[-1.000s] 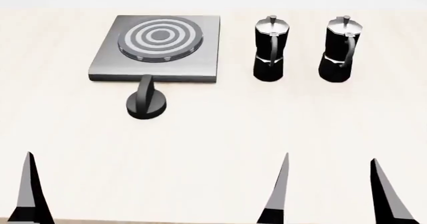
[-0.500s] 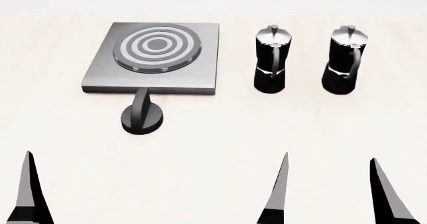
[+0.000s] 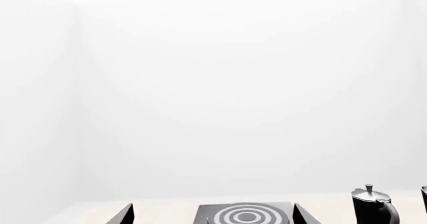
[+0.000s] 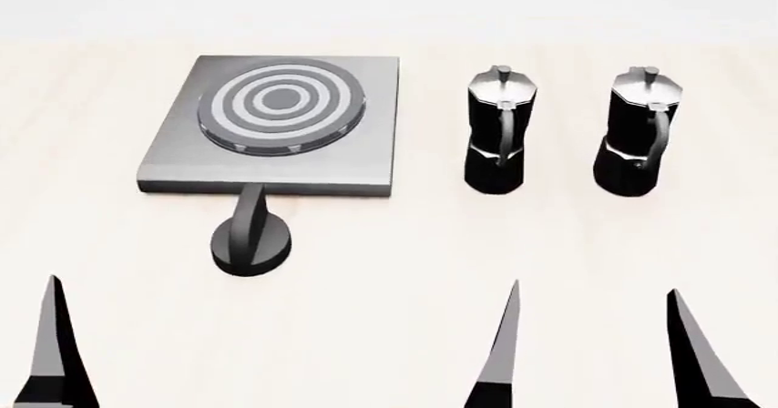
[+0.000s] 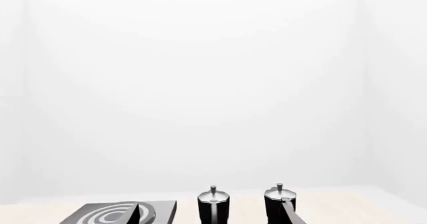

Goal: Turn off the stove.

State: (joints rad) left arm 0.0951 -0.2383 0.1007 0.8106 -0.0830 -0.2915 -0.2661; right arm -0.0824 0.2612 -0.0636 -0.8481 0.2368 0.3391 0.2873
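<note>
The stove (image 4: 273,148) is a flat grey metal slab with a ringed round burner (image 4: 282,105), at the far left of the pale table. Its black ridged knob (image 4: 251,237) stands just in front of the slab. My left gripper (image 3: 213,217) is open and empty, well short of the knob; only one of its fingers (image 4: 55,358) shows in the head view. My right gripper (image 4: 598,358) is open and empty, in front of the moka pots. The stove also shows in the left wrist view (image 3: 245,215) and the right wrist view (image 5: 107,215).
Two black-and-silver moka pots (image 4: 496,135) (image 4: 637,139) stand upright to the right of the stove. They also show in the right wrist view (image 5: 213,206) (image 5: 279,204). A plain white wall rises behind the table.
In the head view the stove, knob and pots have slid lower and look slightly larger. The gripper fingers have hardly moved in the frame.
</note>
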